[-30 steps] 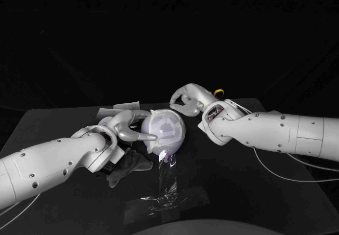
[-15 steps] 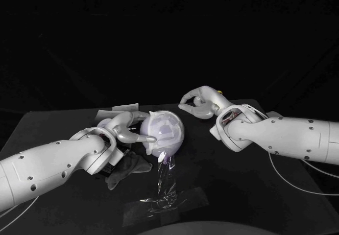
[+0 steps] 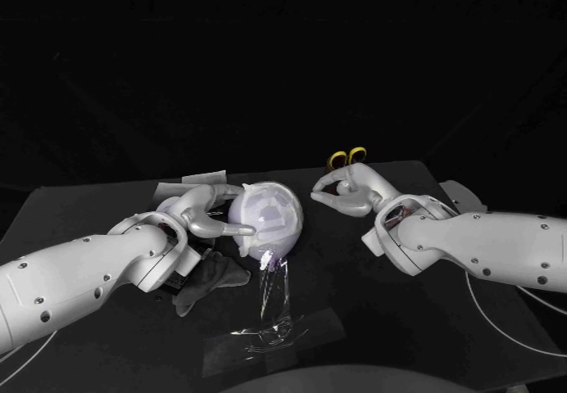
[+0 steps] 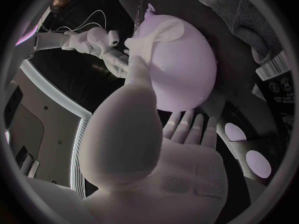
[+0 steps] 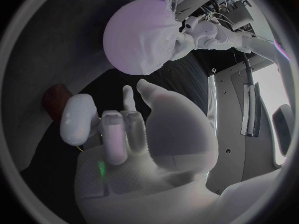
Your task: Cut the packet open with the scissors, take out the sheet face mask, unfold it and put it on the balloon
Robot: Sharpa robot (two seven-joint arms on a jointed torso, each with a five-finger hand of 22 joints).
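Grips the balloon (image 3: pixel 274 214) in the left hand (image 3: pixel 210 214); curls the empty right hand (image 3: pixel 345 191) closed, apart on its right, near the scissors (image 3: pixel 347 155).

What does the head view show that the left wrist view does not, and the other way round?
Head view: yellow scissors handles beyond the right hand, and clear film at the front of the table. Left wrist view: a barcode label beside the balloon. Both: the left hand holding the balloon, the right hand apart from it.
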